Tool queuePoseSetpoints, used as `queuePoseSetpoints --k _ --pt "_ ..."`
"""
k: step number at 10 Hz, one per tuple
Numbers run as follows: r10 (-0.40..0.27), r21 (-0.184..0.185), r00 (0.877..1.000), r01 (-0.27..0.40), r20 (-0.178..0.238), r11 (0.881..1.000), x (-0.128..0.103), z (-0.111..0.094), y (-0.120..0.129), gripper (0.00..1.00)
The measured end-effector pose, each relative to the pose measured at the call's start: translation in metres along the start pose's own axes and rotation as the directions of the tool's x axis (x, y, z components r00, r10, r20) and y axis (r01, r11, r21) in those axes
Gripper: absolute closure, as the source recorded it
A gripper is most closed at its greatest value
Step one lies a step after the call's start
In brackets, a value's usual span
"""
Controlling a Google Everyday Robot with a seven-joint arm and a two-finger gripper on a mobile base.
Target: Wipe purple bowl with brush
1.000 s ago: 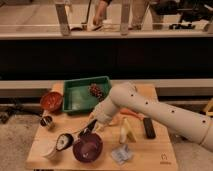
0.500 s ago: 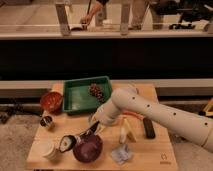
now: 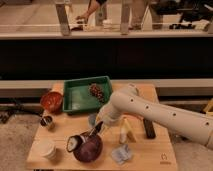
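The purple bowl sits on the wooden table near the front left. The brush has its whitish head at the bowl's left rim, and its dark handle slants up and to the right. My gripper hangs just above the bowl's far rim and is shut on the upper end of the handle. My white arm reaches in from the right.
A red-brown bowl and a green tray holding dark red grapes stand at the back. A small can and white cup are at the left. A yellowish object, flat black bar and crumpled wrapper lie to the right.
My gripper has moved down and slightly right with the brush. The brush head has shifted right, from beside the purple bowl to its left rim.
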Motion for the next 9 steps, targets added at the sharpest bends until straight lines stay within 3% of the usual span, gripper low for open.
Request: queuePoseSetpoints --k 2,4,9 --pt "-0.033 -0.014 0.998 0.032 -0.049 0.999 0.004 0.001 -0.001 1.00" --pt "-0.059 -0.034 0.988 0.055 -0.146 0.998 0.007 0.003 0.000 1.00" --pt "-0.071 -0.065 0.976 0.058 -0.204 0.996 0.018 0.006 0.008 1.00"
